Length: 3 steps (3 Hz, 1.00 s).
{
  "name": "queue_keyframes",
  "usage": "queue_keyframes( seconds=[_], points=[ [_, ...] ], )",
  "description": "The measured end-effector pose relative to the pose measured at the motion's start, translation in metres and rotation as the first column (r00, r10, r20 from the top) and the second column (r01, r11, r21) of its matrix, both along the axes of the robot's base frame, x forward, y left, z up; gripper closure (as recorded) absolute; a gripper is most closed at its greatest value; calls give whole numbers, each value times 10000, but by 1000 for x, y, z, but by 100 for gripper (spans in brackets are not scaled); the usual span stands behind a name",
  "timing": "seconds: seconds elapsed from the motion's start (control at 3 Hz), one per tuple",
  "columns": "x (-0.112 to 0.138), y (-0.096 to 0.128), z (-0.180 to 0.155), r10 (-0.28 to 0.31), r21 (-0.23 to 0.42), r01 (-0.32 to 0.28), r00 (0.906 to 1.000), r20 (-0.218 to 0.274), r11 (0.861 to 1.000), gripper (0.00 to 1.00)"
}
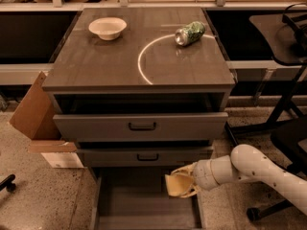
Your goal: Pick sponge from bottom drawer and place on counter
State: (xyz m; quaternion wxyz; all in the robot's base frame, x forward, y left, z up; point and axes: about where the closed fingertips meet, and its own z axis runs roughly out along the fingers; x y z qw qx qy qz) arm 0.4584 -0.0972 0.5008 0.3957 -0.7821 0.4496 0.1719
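Here, my one gripper (pixel 182 182) hangs over the right side of the open bottom drawer (pixel 139 210), fingers clamped on the single sponge (pixel 173 187), close to the drawer's right wall. I count three drawers; the two upper drawers (pixel 96 126) are pulled partly out. The counter (pixel 105 66) carries one cream bowl (pixel 107 28) and one green crushed can (pixel 190 33), well apart.

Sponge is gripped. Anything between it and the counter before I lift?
The gripper holds the sponge over the bottom drawer. The two upper drawers jut out between it and the counter; clear their fronts first. The bowl and can sit at the counter's back.
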Motion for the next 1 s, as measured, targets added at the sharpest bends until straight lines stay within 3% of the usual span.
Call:
queue_keyframes(
  seconds=[0.33,1.0],
  points=[
    [-5,-3,47,225,442,-245,9986,472,9987,100],
    [-6,1,54,517,583,-539,9979,383,9968,100]
  ],
)
